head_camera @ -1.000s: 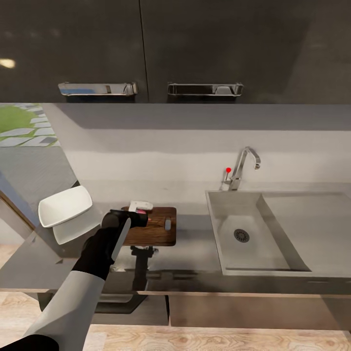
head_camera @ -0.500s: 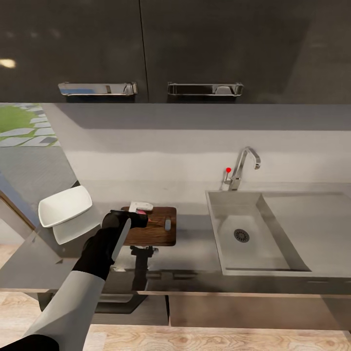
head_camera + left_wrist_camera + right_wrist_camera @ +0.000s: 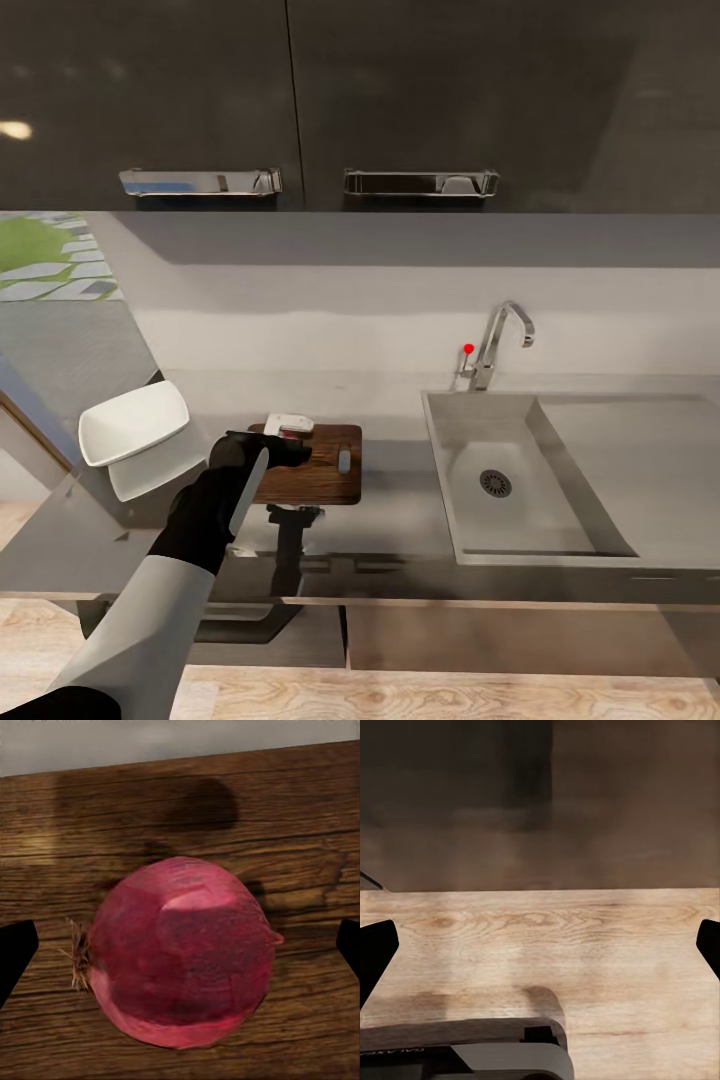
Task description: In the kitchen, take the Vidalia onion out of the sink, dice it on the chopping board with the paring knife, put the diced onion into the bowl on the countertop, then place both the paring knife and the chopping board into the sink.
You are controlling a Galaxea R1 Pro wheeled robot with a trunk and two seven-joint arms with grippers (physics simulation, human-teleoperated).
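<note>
The Vidalia onion [image 3: 180, 949] is out of the sink [image 3: 520, 480] and sits on the chopping board [image 3: 318, 478], toward the board's ten o'clock corner in the head view, so the fetching step looks done and the dicing step is next. In the left wrist view the left gripper [image 3: 180, 949] straddles the onion with its dark fingertips [image 3: 15, 949] spread wide at nine and three o'clock, clear of the skin on both sides: jaws apart, holding nothing. The right gripper [image 3: 540, 945] is likewise spread, its tips framing bare wooden floor. A small pale spot at about three o'clock on the board is its handle hole, with the countertop showing through. The bowl [image 3: 135, 422] waits at nine o'clock from the board on the countertop [image 3: 400, 520]. Next, I judge, the left arm must lift clear and a gripper must take the knife by its handle.
</note>
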